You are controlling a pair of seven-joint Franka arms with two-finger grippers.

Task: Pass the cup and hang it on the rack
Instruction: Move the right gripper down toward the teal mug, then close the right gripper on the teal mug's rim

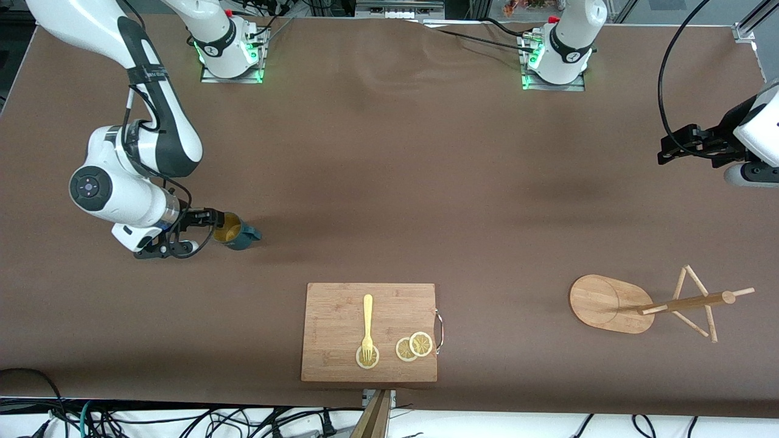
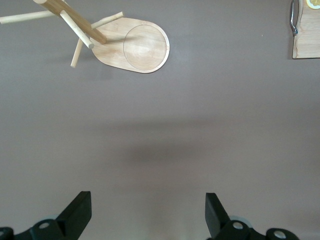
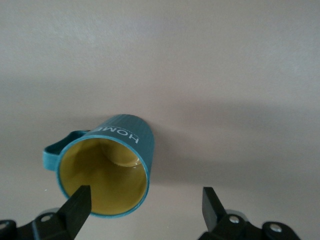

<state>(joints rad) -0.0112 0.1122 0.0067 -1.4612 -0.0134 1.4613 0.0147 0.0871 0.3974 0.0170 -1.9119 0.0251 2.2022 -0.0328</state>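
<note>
The right arm comes down from its base, bends sharply at the elbow and holds its wrist low over the table at its own end, so the right gripper points nearly straight down by the cup. Its fingers stand wide apart and hold nothing; in the right wrist view one dark finger sits right at the rim of the cup's mouth, though whether it touches I cannot tell, and the other is out over bare cloth. The cup stands upright just ahead of that gripper, mouth up toward it: glossy teal outside with fine ribs and white lettering, smooth yellow inside, a small loop handle on the side. The left arm waits, its left gripper held up over the table at the left arm's end, fingers wide and empty. Ahead of it, well apart, stands the rack, upright: pale wood, a flat oval base with a round ring mark, one round post and thin pegs. A rectangular wooden board with a metal handle carries a pale fork and lemon slices.
</note>
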